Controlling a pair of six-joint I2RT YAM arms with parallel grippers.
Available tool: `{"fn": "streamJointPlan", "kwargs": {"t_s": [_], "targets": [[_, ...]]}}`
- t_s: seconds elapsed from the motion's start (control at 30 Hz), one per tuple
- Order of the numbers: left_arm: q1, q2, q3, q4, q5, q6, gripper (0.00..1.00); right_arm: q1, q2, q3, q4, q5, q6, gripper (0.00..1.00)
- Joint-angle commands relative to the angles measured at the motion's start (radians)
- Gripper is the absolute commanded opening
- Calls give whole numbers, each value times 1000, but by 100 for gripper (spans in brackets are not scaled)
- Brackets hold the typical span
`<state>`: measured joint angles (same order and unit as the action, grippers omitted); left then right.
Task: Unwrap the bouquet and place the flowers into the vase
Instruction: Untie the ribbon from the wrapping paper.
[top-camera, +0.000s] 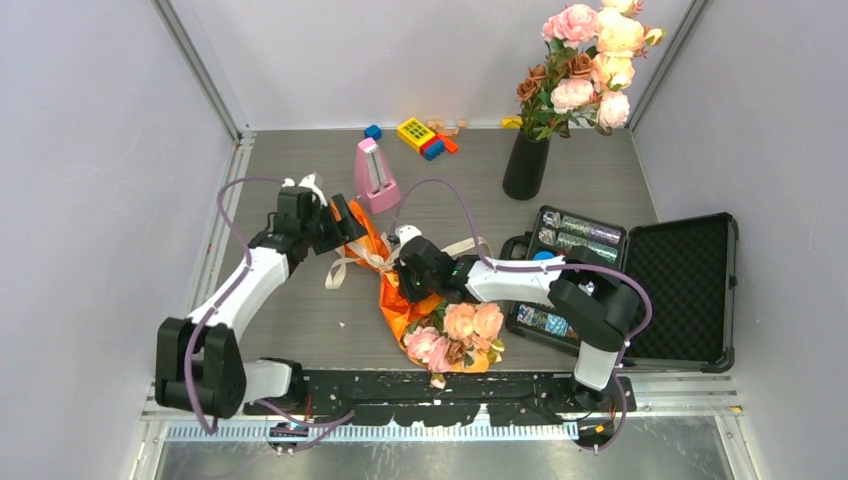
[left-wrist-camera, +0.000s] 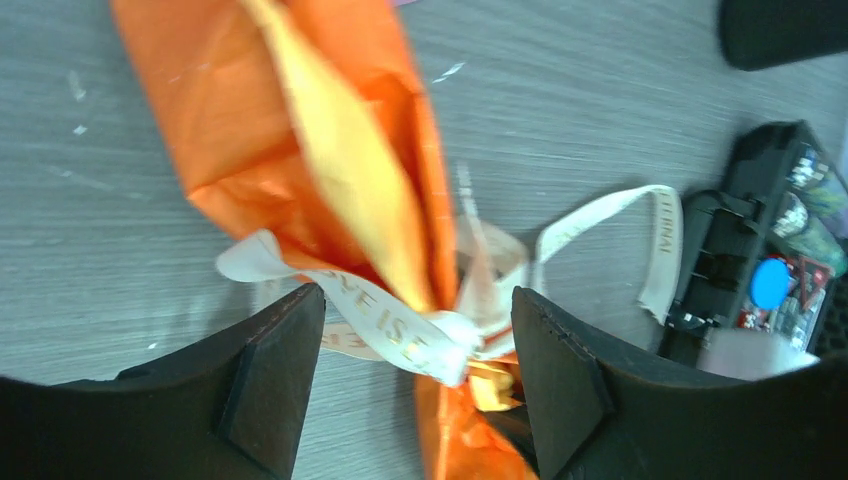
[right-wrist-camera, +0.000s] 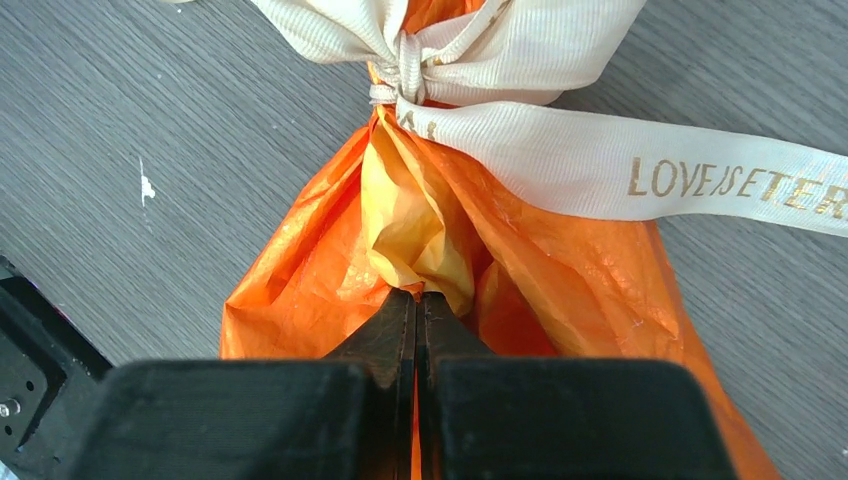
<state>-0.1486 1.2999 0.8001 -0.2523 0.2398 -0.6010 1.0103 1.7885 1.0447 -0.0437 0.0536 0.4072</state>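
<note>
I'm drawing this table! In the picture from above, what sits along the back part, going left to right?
Pink metronome → yellow toy block → black vase with pink and peach roses in it → open black case, which sits a bit nearer.

- Stems of the bouquet (top-camera: 395, 300), top view: hidden inside the wrapping; only the blooms show at its near end.
- Orange paper (left-wrist-camera: 300, 130), left wrist view: blurred by motion and cut off by the top edge.
- Ribbon (right-wrist-camera: 620, 165), right wrist view: the printed lettering runs off the right edge mid-word.
- Case (top-camera: 680, 290), top view: the contents are too small to identify.
</note>
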Motion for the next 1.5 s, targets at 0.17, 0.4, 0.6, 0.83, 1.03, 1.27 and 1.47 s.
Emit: {"fn": "streamJointPlan", "kwargs": {"t_s": [0.17, 0.4, 0.6, 0.83, 1.03, 1.27, 1.47], "targets": [[-222, -45, 56, 40, -80, -60, 63, 8, -17, -29, 53, 18, 37, 0], [-290, -97, 76, -44, -335, -32, 64, 8, -38, -61, 96, 18, 58, 0], [-290, -287, 56, -212, -520, -10, 72, 8, -39, -68, 116, 12, 67, 0], [-290, -333, 99, -283, -444, -33, 68, 7, -41, -74, 136, 8, 70, 0], [-292, -139, 100, -111, -230, -108, 58, 8, -56, -90, 157, 5, 89, 0], [-296, -3, 91, 47, -202, -136, 51, 8, -71, -105, 166, 6, 95, 0], [-298, 127, 118, 84, -199, -115, 48, 8, -65, -103, 173, -2, 99, 0]]}}
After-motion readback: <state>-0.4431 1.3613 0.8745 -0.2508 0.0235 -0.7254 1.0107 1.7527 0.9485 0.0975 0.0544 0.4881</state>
